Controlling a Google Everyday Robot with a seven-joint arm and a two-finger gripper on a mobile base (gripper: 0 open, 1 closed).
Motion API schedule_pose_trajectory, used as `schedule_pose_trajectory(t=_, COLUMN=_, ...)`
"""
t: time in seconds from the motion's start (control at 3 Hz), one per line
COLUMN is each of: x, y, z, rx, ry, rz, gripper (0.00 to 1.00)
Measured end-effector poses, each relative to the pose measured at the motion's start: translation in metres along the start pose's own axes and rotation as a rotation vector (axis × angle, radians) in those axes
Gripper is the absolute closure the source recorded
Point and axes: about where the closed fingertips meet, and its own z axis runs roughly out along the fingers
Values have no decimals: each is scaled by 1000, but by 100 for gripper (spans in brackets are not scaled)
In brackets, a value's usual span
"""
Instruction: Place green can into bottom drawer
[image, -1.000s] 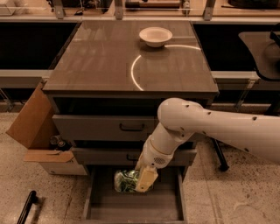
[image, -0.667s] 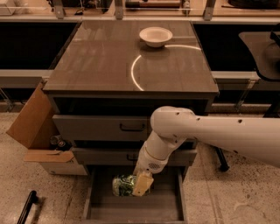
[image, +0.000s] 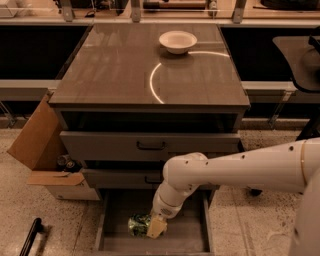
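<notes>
The green can (image: 138, 225) has a green-and-white mottled print and lies on its side inside the open bottom drawer (image: 185, 239), at its left side, low over or on the floor. My gripper (image: 154, 227) reaches down into the drawer from the white arm (image: 240, 167) and is shut on the can's right end. A pale finger (image: 157, 227) shows against the can. The drawer is pulled out below the cabinet, with a flat grey-brown floor and low side walls.
A white bowl (image: 177, 41) sits at the back of the cabinet top (image: 110, 70). Two closed grey drawer fronts with dark handles (image: 151, 146) are above the open drawer. An open cardboard box (image: 37, 145) stands at the left. A dark chair (image: 302, 55) is at the right.
My arm has swung left and lowered. The can has gone down with the gripper, deeper into the drawer's left side.
</notes>
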Motion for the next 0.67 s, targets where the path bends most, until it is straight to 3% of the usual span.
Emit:
schedule_pose_trajectory(t=0.33, x=3, y=-16, z=41, rx=48, ry=-21, rz=37, gripper=100)
schedule_pose_trajectory(t=0.67, x=3, y=-30, z=86, rx=51, ry=-49, rz=66, gripper=100)
